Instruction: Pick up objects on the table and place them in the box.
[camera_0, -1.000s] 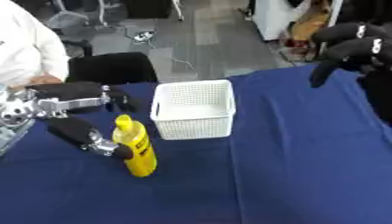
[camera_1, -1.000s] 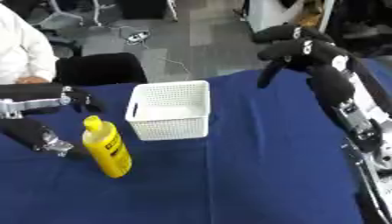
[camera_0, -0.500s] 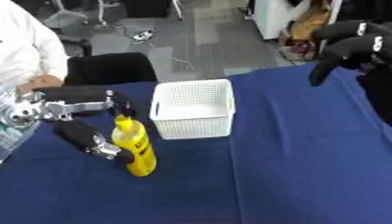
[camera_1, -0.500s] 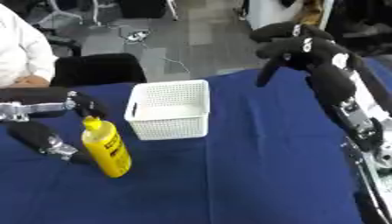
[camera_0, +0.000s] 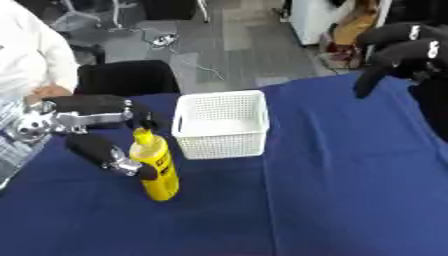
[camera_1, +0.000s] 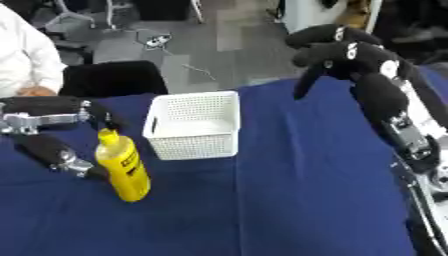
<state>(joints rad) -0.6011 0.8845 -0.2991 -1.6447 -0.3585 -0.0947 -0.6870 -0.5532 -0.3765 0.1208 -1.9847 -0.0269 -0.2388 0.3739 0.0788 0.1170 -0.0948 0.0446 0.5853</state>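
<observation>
closer than before, the left hand (camera_0: 131, 137) now has its open fingers and thumb around the yellow bottle (camera_0: 156, 167) standing near the table's (camera_0: 332, 200) left edge, beside the white basket (camera_0: 220, 124); right hand (camera_1: 337, 52) hangs open above the far right corner.

Both eye views are looking down from the robot's head, facing forward across the blue-covered desk (camera_0: 332, 200) toward the grey floor (camera_0: 227, 45) beyond it. The two views are sharing nearly the whole scene: the white basket (camera_0: 220, 124) and the yellow bottle (camera_0: 156, 165) are appearing in each. The right eye view is sitting slightly rightward, showing more of the right hand (camera_1: 337, 50) and its arm.
</observation>
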